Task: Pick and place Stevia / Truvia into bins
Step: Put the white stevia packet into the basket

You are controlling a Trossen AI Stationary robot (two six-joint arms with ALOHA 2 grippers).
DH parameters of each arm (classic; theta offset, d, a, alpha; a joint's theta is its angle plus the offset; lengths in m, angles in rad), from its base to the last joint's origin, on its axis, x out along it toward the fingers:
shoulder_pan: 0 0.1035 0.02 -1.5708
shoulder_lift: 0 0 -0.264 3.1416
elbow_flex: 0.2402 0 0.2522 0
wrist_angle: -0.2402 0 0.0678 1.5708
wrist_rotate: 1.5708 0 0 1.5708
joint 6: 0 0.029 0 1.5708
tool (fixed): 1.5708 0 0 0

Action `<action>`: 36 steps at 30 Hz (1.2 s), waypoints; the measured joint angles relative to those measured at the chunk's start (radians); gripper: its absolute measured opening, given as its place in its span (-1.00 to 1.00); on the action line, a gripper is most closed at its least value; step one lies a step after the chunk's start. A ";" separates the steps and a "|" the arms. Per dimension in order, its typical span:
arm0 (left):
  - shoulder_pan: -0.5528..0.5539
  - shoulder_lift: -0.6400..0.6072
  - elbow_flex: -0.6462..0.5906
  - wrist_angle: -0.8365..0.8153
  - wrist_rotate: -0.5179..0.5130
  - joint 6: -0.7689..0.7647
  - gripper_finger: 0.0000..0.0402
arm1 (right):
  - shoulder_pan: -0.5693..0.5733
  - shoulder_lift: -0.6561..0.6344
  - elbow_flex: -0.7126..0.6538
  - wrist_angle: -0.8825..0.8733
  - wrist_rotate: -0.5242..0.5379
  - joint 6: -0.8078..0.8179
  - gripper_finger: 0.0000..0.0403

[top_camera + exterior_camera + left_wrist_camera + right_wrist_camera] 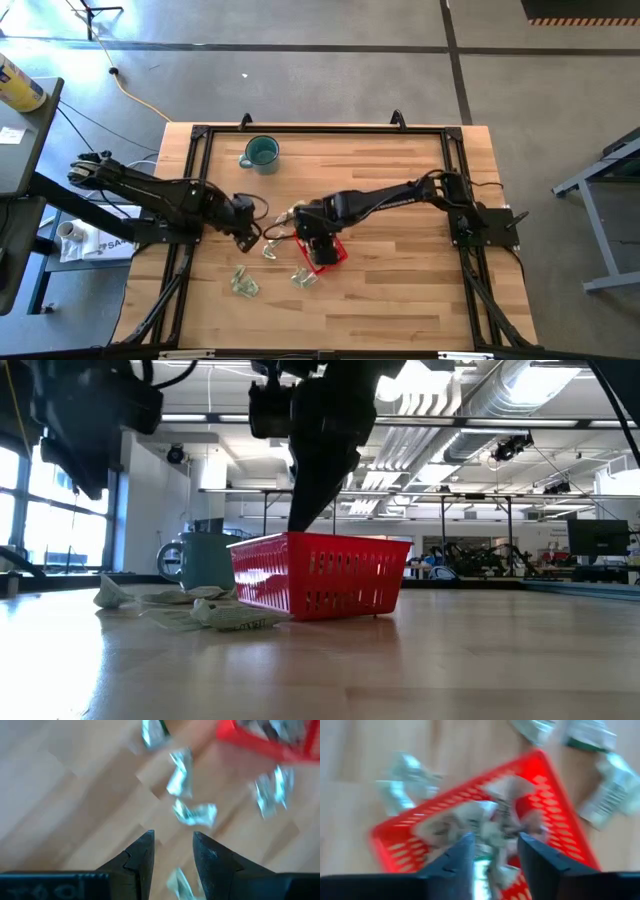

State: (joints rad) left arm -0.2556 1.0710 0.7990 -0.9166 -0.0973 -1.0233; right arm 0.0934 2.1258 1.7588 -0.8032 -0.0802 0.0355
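Observation:
The red bin (338,256) sits on the wooden table near its middle; several pale green-and-white sachets (492,820) lie inside it. More sachets rest flat on the table left of the bin (243,284) and near it (305,277). My right gripper (495,840) hovers open over the bin's inside, pointing down (312,510). My left gripper (172,837) is open above the table left of the bin (248,232), with loose sachets (195,814) ahead of its fingers. My right gripper has a pale sachet (492,870) in the gap between its fingers, above the bin's inside. Whether the fingers touch it I cannot tell.
A teal mug (260,152) stands near the table's far edge, left of centre, and shows behind the bin in the low view (205,560). A black frame (320,128) runs round the table top. Bare wood lies right of the bin.

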 joint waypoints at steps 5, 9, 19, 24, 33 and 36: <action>-0.123 0.000 0.000 -0.029 0.007 -0.090 -0.16 | 0.038 0.000 0.000 -0.060 0.171 0.098 0.09; -0.215 0.000 -0.023 -0.052 0.033 -0.273 -0.16 | 0.086 0.000 0.000 -0.143 0.245 0.206 0.35; -0.439 0.130 -0.116 0.134 0.038 -0.786 -0.16 | 0.210 0.000 0.000 -0.380 0.419 0.423 0.55; -0.452 0.258 -0.118 0.176 0.066 -0.875 -0.16 | 0.224 0.000 0.000 -0.460 0.462 0.455 0.55; -0.451 0.355 -0.118 0.262 0.042 -0.897 -0.16 | 0.222 -0.001 0.000 -0.494 0.495 0.472 0.55; -0.451 0.357 -0.118 0.304 0.030 -0.897 -0.16 | 0.224 -0.005 0.000 -0.493 0.500 0.457 0.55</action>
State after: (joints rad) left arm -0.7071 1.4277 0.6807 -0.6129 -0.0677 -1.9202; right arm 0.3171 2.1210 1.7584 -1.2959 0.4198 0.4924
